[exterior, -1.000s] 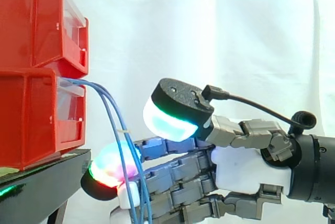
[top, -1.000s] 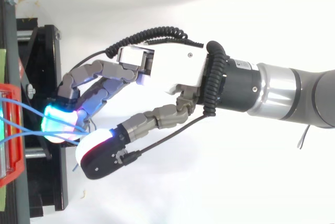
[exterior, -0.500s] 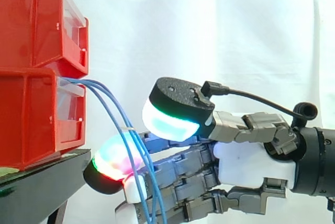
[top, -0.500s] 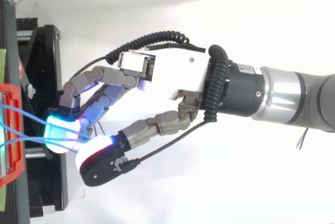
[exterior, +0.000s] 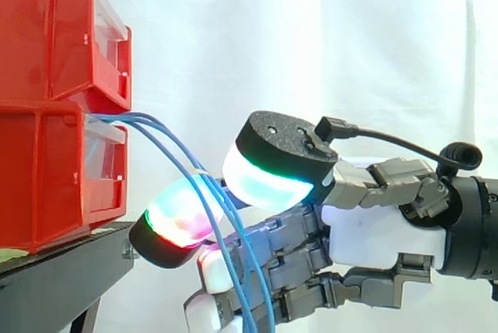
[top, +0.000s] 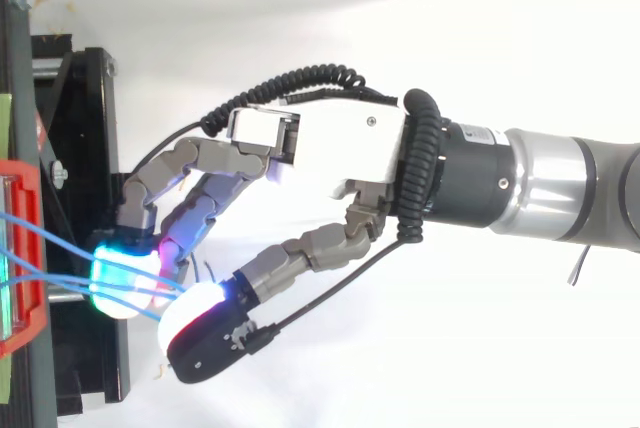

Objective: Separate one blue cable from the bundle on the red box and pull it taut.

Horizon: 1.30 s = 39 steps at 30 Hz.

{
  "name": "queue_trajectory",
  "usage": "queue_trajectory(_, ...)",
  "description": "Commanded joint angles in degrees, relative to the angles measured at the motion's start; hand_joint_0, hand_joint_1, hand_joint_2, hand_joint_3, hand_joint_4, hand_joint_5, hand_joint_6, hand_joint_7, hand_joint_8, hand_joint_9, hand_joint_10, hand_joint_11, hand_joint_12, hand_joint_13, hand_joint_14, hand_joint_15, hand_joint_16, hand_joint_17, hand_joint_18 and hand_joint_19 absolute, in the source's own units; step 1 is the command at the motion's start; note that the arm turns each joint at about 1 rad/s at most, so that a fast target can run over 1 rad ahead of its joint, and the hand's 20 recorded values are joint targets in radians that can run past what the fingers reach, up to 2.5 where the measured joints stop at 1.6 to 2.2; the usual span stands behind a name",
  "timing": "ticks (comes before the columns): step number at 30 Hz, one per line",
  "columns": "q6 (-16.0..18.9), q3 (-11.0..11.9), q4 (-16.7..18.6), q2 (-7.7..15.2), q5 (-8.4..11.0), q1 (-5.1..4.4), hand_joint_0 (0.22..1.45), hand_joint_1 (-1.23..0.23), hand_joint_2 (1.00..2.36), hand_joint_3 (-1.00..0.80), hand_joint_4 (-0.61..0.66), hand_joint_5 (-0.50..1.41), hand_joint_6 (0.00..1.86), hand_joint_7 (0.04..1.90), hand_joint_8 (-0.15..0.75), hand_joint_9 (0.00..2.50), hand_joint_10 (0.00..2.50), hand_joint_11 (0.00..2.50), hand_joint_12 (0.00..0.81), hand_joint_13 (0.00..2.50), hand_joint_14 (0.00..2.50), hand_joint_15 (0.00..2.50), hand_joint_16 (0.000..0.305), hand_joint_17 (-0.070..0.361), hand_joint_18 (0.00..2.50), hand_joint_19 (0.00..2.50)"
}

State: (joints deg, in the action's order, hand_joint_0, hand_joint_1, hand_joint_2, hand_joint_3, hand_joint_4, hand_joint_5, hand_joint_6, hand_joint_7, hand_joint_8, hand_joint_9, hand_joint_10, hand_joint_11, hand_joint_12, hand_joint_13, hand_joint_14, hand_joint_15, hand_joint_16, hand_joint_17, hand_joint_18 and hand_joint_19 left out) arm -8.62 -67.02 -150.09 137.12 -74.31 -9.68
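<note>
The hand [exterior: 377,228] draws back from the red box [exterior: 47,170], thumb closing over curled fingers around the blue cables [exterior: 180,143]. They stretch straighter, seemingly all together, none separated yet.

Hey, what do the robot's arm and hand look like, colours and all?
The hand has a white palm and grey jointed fingers ending in thick black-backed pads glowing white, cyan, green and red. The arm is a silver cylinder with a black wrist collar.

Red bins [exterior: 47,162]; blue cables [exterior: 132,121]; black stand [exterior: 54,278]; white curtain [exterior: 311,37]. Robot hand [exterior: 373,220]: white palm, grey fingers [exterior: 288,259], pads [exterior: 264,181] glowing cyan, green, red.
</note>
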Motion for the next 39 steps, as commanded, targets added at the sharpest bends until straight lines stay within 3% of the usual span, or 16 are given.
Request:
queue_trajectory(1,-0.2,0.0,-0.9,-0.6,-0.04,0.01,0.55,-0.74,1.0,-0.5,0.13,-0.07,0.87,0.68,0.264,1.0,0.02,0.46,0.398,0.83,0.02,0.43,0.05,0.112,0.72,0.47)
queue_trajectory(5,-0.2,0.0,-2.1,-1.3,-0.04,-0.07,0.53,-0.64,1.0,-0.5,0.13,-0.07,0.84,0.72,0.268,1.01,0.02,0.43,0.4,0.83,0.02,0.42,0.051,0.114,0.72,0.49)
queue_trajectory(11,-0.2,0.0,-3.1,-1.8,-0.04,0.01,0.55,-0.61,1.0,-0.5,0.12,-0.05,0.81,0.72,0.264,1.06,0.02,0.41,0.399,0.84,0.02,0.43,0.049,0.111,0.71,0.5)
queue_trajectory(18,0.1,0.0,-3.8,-1.8,-0.22,0.01,0.6,-0.71,1.0,-0.45,0.09,-0.06,0.85,0.8,0.258,1.05,0.02,0.43,0.393,0.85,0.02,0.43,0.048,0.108,0.73,0.5)
queue_trajectory(21,0.0,0.0,-5.8,-1.8,-1.71,-0.07,0.62,-0.78,1.0,-0.46,0.09,-0.05,0.87,0.79,0.252,1.02,0.02,0.44,0.38,0.86,0.02,0.45,0.047,0.106,0.76,0.48)
queue_trajectory(27,0.0,0.0,-6.4,-1.9,-2.07,-0.07,0.66,-0.88,1.0,-0.5,0.01,-0.05,0.88,0.76,0.257,1.01,0.02,0.44,0.377,0.87,0.02,0.46,0.047,0.106,0.79,0.48)
queue_trajectory(30,0.1,0.1,-6.4,-1.8,-2.15,0.01,0.71,-0.93,1.0,-0.5,-0.11,-0.06,0.9,0.76,0.254,1.02,0.02,0.46,0.374,0.89,0.02,0.47,0.047,0.106,0.81,0.48)
queue_trajectory(39,-0.1,0.0,-7.2,-2.4,-2.68,0.19,0.8,-0.94,1.0,-0.5,-0.25,-0.08,0.97,0.86,0.237,0.98,0.02,0.5,0.378,0.88,0.02,0.47,0.048,0.107,0.83,0.46)
